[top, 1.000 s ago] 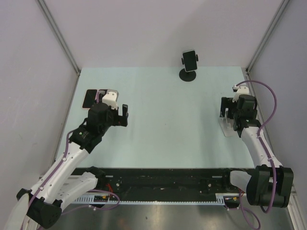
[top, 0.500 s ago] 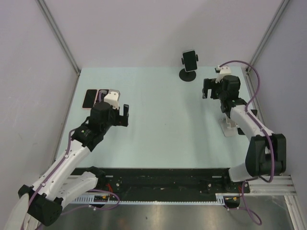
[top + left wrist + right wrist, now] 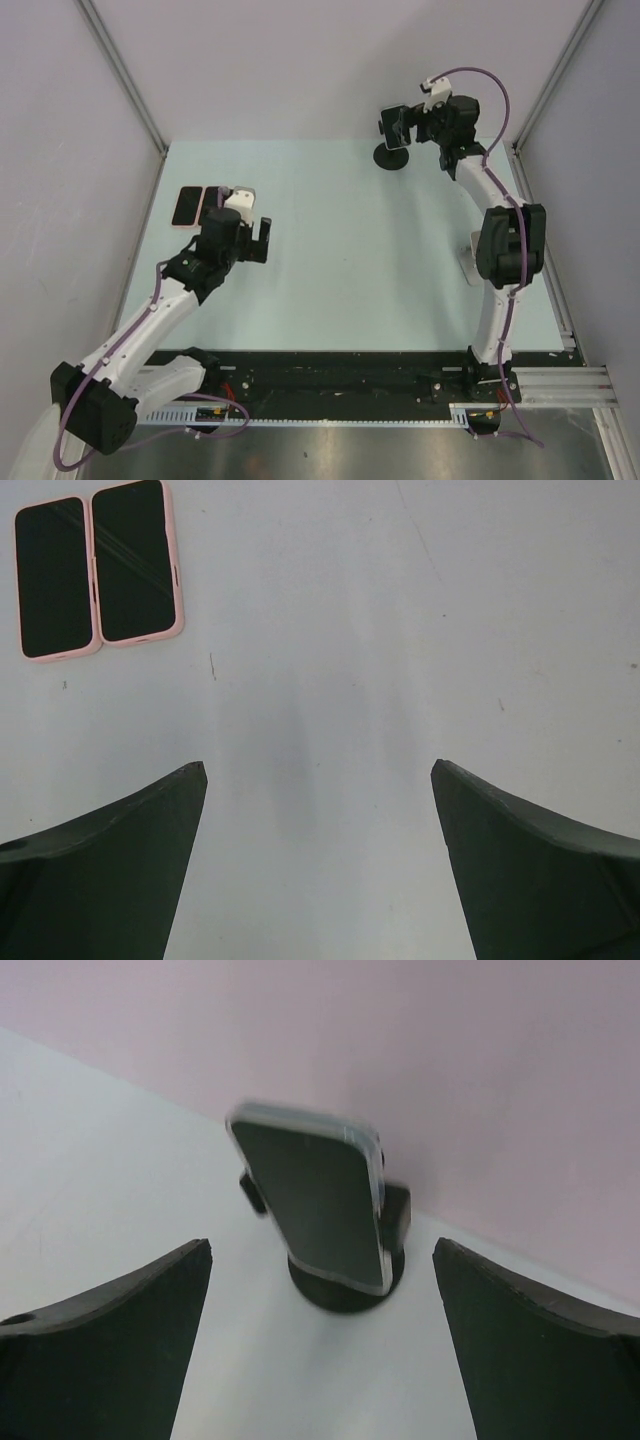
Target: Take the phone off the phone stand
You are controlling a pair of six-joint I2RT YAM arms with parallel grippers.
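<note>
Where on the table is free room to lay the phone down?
The widest bare patch is the middle of the table, bordered by the left gripper and a white object near the right edge. Crowded: the far-left corner with two pink phones, and the far edge, where the right gripper faces the phone on its stand.

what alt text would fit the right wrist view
A phone with a dark screen stands in a black phone stand, framed by the open right gripper, which is not touching it. A pale wall rises behind.
</note>
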